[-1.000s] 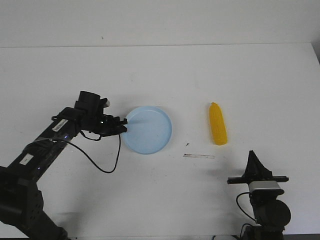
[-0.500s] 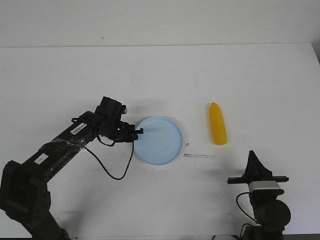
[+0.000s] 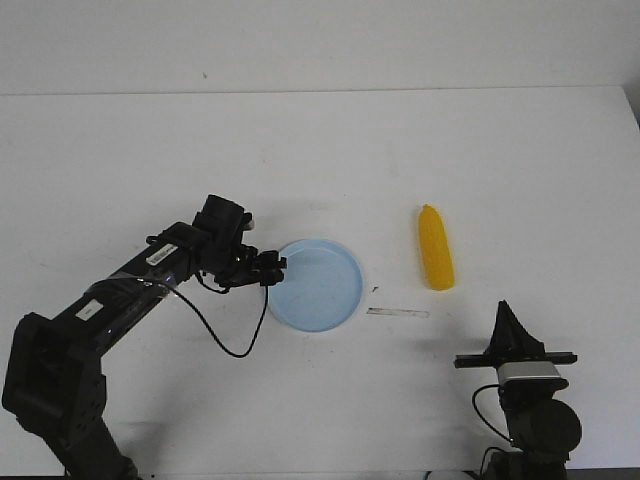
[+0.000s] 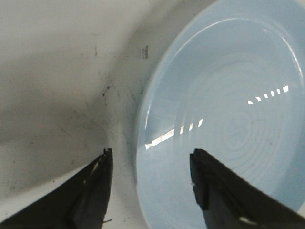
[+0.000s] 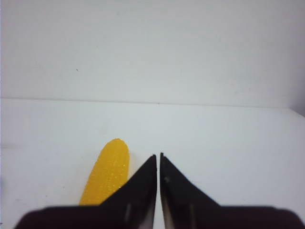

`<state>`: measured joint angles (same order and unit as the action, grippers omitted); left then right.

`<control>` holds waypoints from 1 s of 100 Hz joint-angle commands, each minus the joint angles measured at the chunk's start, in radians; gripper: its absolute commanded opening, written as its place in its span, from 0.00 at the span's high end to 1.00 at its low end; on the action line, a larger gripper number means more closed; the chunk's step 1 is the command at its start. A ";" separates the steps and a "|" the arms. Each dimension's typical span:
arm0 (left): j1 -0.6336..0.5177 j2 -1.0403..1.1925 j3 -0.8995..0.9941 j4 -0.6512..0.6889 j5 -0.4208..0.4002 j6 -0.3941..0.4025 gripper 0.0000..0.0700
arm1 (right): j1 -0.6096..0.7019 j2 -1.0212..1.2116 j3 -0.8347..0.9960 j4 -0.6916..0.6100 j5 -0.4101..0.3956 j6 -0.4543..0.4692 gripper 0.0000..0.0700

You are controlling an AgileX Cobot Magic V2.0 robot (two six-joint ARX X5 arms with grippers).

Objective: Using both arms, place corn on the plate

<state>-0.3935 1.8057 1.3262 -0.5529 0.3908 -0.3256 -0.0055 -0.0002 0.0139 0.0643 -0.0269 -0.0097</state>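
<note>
I am reaching my left gripper (image 3: 266, 270) out low over the table (image 3: 320, 150), and its fingers are standing apart — spread wide at the near rim of the plate (image 3: 316, 285). In my left wrist view the two black fingers (image 4: 90, 191) are framing that rim, one finger over bare table and the other over the pale blue floor of the plate (image 4: 224, 124); I cannot tell whether either is touching it. I judge this straddling pose suits nudging or dragging the plate by its edge, since the low rim gives little else to take hold of. The plate itself is holding nothing: only light reflections are showing on its ringed surface. Farther to my right, well apart from that gripper, the corn (image 3: 435, 248) is lying flat on the table, its narrower tip pointing away from me, with a thin pale strip (image 3: 398, 313) nearer to me and slightly to its left. My right gripper (image 3: 510, 330) is sitting back by its base, fingers pressed together on nothing — the corn (image 5: 106, 172) is lying just ahead of it and slightly to its left, untouched.
</note>
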 commanded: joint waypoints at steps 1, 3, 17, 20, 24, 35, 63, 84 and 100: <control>0.003 0.002 0.012 -0.001 0.001 0.000 0.54 | 0.002 0.002 -0.001 0.010 0.001 0.012 0.99; 0.005 -0.002 0.012 0.000 0.000 0.001 0.54 | 0.002 0.002 -0.001 0.010 0.001 0.012 0.99; 0.019 -0.074 0.012 0.011 -0.018 0.026 0.54 | 0.002 0.002 -0.001 0.010 0.001 0.012 0.99; 0.023 -0.094 0.012 0.016 -0.029 0.026 0.54 | 0.002 0.002 -0.001 0.010 0.001 0.012 0.99; 0.028 -0.122 0.012 0.025 -0.051 0.026 0.54 | 0.002 0.002 -0.001 0.010 0.001 0.012 0.99; 0.047 -0.207 0.011 0.055 -0.137 0.027 0.70 | 0.002 0.002 -0.001 0.010 0.001 0.012 0.99; 0.148 -0.404 -0.006 0.251 -0.247 0.116 1.00 | 0.002 0.002 -0.001 0.010 0.001 0.012 0.99; 0.206 -0.507 -0.090 0.393 -0.352 0.274 1.00 | 0.002 0.002 -0.001 0.010 0.001 0.012 0.99; 0.260 -0.618 -0.253 0.567 -0.352 0.342 1.00 | 0.002 0.002 -0.001 0.010 0.001 0.012 0.99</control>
<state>-0.1482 1.2247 1.1149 -0.0536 0.0425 -0.0437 -0.0055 -0.0002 0.0139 0.0643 -0.0269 -0.0097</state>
